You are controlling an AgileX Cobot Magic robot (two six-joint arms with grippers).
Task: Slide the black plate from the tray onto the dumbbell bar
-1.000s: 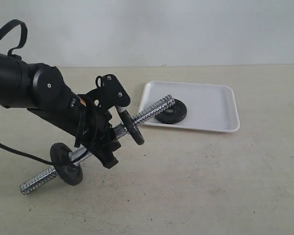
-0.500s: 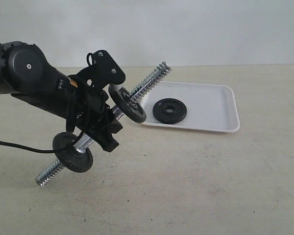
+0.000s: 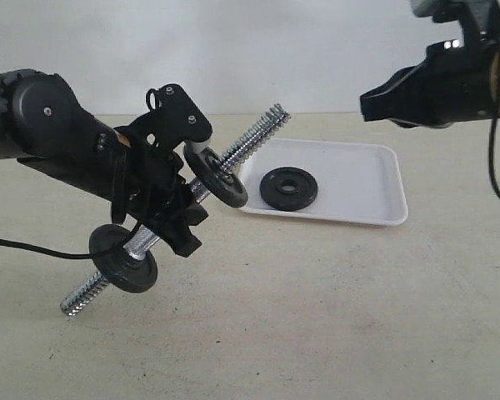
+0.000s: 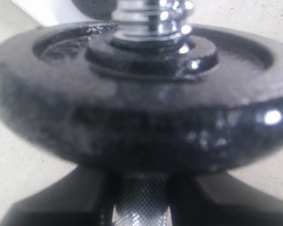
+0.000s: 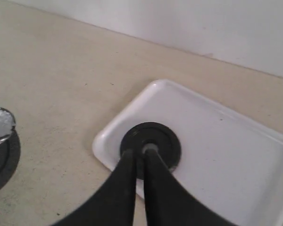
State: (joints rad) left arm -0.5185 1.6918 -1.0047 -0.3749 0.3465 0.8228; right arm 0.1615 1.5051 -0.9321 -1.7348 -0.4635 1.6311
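My left gripper (image 3: 173,218) is shut on the knurled middle of the dumbbell bar (image 3: 248,140) and holds it tilted in the air, one threaded end pointing up toward the tray. Two black discs ride on the bar, the upper disc (image 3: 217,177) and the lower disc (image 3: 123,259). In the left wrist view the upper disc (image 4: 141,113) fills the picture above the left gripper (image 4: 140,200). The black plate (image 3: 289,188) lies flat in the white tray (image 3: 358,179). My right gripper (image 3: 368,103) hovers high over the tray, shut and empty; its wrist view shows the right gripper (image 5: 139,153) above the black plate (image 5: 169,141).
The tray (image 5: 221,141) sits on a beige tabletop beside a pale wall. The bar's upper threaded end (image 5: 0,123) and a disc edge show at the side of the right wrist view. A black cable (image 3: 25,248) trails from the left arm across the table.
The left arm raised and tilted the bar, lifting its upper end off the tray; since half a second ago it has barely moved. The right arm has come in from the upper right.
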